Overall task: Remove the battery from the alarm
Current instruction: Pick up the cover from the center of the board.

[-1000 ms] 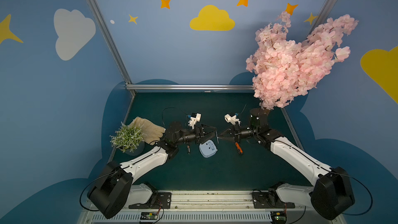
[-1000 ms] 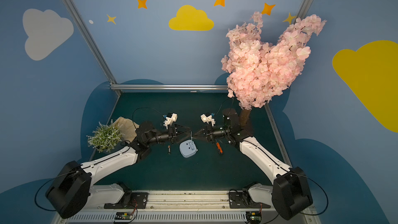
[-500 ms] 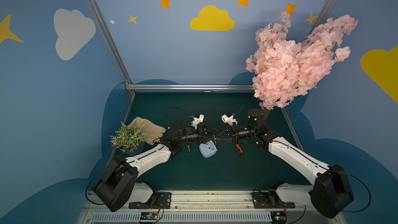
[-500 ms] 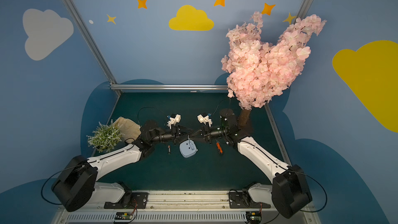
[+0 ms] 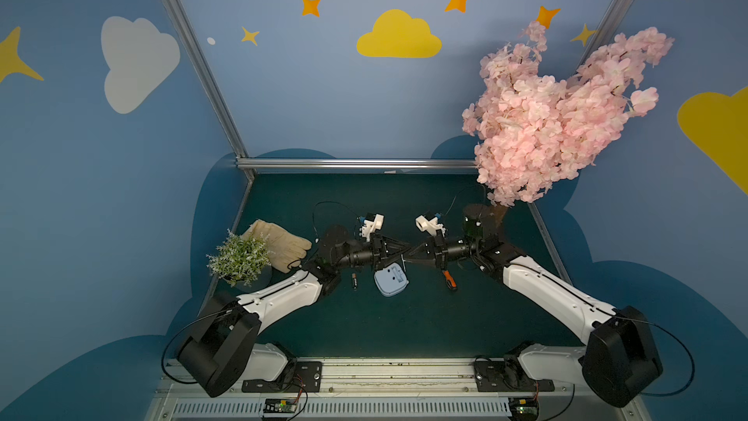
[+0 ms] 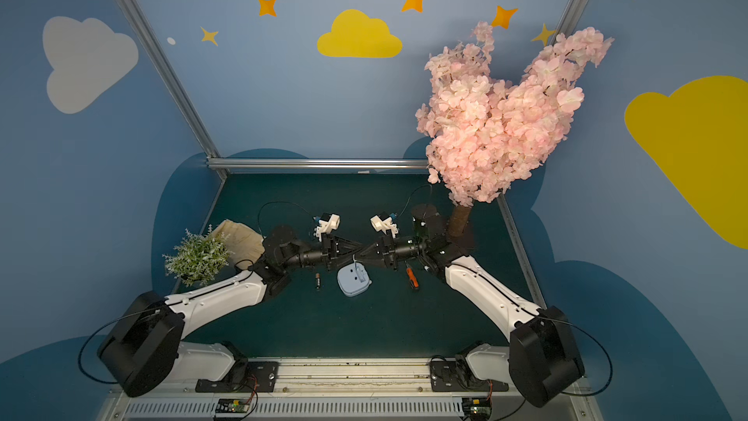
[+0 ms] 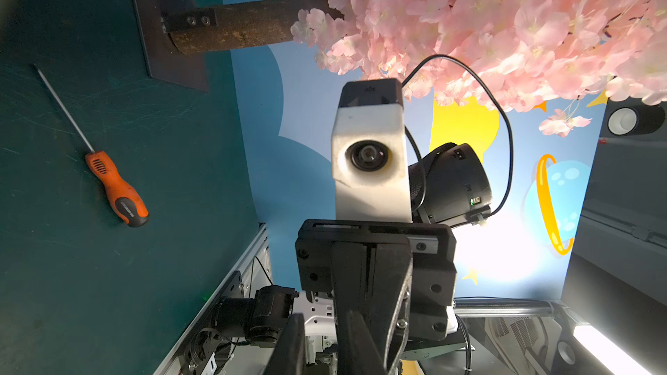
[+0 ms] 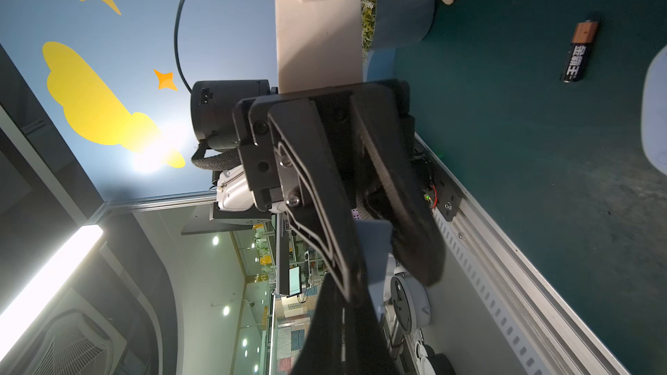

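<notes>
Since a second ago, your left gripper has advanced to meet the right gripper tip to tip above the alarm. Its jaws have narrowed about the cover, but the grip is unconfirmed. The right gripper stays clamped on that cover. The battery lies unmoved on the mat, just left of the alarm.

pale blue rounded-square plastic alarm on table, ctr | small dark cylindrical battery L of it | orange-handled steel screwdriver R of it | beige fabric glove far L, behind green potted plant | pink blossom tree far-R corner
</notes>
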You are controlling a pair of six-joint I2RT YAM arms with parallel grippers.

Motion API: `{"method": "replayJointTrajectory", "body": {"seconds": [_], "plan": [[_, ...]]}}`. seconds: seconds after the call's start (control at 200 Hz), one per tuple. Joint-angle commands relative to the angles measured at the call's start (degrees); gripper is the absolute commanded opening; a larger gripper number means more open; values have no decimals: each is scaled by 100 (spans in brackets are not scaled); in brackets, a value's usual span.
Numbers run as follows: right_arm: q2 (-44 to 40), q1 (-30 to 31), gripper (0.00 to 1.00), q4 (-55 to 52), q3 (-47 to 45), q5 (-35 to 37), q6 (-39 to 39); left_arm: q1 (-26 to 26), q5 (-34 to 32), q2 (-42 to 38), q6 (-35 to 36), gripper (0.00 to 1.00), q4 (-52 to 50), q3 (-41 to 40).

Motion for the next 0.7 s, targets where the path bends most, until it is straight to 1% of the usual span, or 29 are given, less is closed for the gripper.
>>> {"method": "replayJointTrajectory", "body": {"seconds": [0.0, 0.21, 0.295, 0.355, 0.415, 0.471, 0.566, 0.621, 0.646, 0.696], "plan": [[43, -13, 0, 139, 8, 27, -49, -8, 20, 8, 127, 18, -17, 71], [75, -18, 1, 139, -1, 48, -62, -11, -74, -179, 382, 18, -462, 93], [67, -30, 6, 96, -10, 34, -88, -5, -134, -280, 527, 17, -715, 125], [37, -55, 7, 11, -9, 34, -151, -6, -184, -345, 621, 17, -930, 138], [-8, -87, 12, -94, -10, 33, -217, -5, -231, -398, 719, 17, -1140, 164], [-66, -130, 14, -217, -19, 37, -286, -2, -270, -427, 822, 18, -1338, 199], [-148, -210, 19, -674, 31, 71, -596, -4, -367, -469, 1030, 18, -1768, 276], [-199, -255, 26, -1065, 104, 111, -889, -5, -434, -493, 1196, 18, -2118, 345], [-222, -275, 27, -1312, 148, 160, -1055, -4, -478, -488, 1266, 18, -2292, 380], [-258, -285, 33, -1892, 320, 312, -1579, -4, -573, -492, 1456, 18, -2723, 486]]}}
